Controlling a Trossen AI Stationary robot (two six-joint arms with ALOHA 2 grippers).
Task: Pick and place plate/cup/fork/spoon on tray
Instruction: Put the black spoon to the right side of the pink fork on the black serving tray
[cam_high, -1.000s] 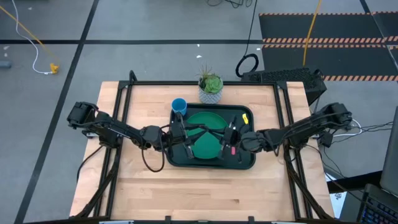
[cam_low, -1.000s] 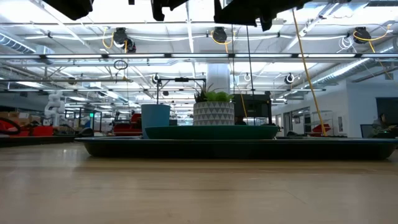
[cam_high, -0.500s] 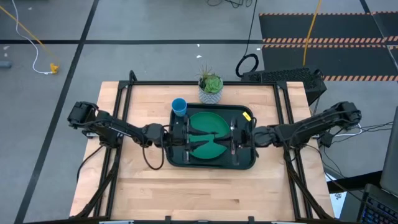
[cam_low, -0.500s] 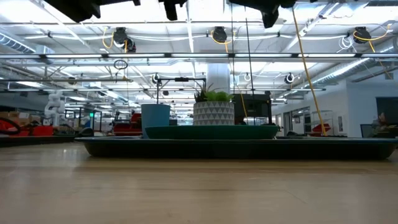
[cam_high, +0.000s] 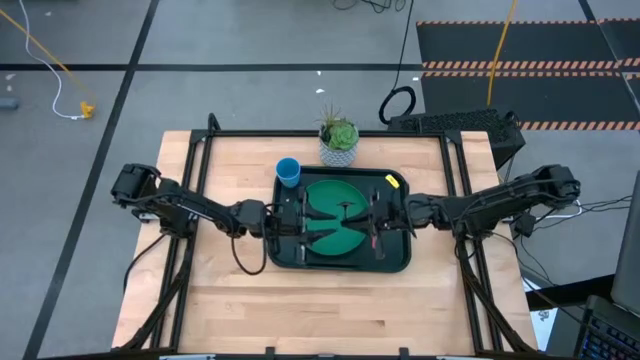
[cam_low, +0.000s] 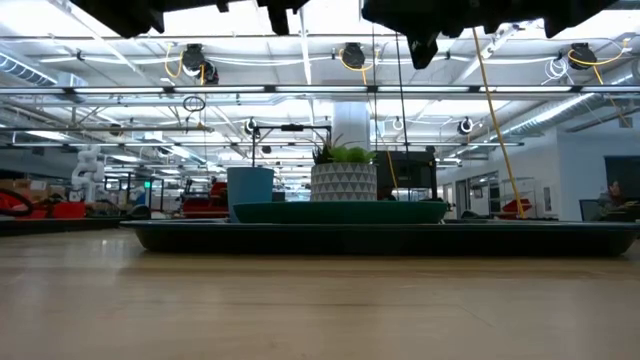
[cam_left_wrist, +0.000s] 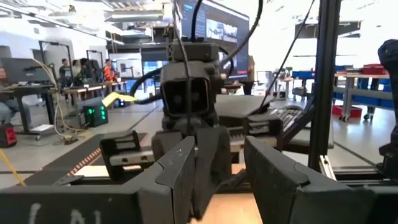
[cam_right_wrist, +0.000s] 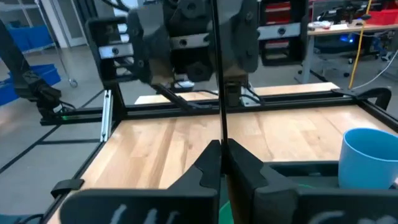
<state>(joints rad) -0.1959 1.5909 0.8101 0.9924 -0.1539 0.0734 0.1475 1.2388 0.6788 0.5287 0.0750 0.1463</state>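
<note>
A: Right gripper (cam_high: 372, 222) slid back toward the tray's (cam_high: 340, 263) right side, fingers pressed together on a thin rod.
B: Left gripper (cam_high: 304, 222)?
A: Fingers apart, empty, above plate (cam_high: 335, 215). Cup (cam_high: 288, 172) sits inside the tray.

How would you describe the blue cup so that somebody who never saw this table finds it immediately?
Find the dark tray in the middle of the wooden table. Just inside the tray's far left corner stands the blue cup, left of the potted plant. It is plain and blue, while the plant's pot is white and patterned.
</note>
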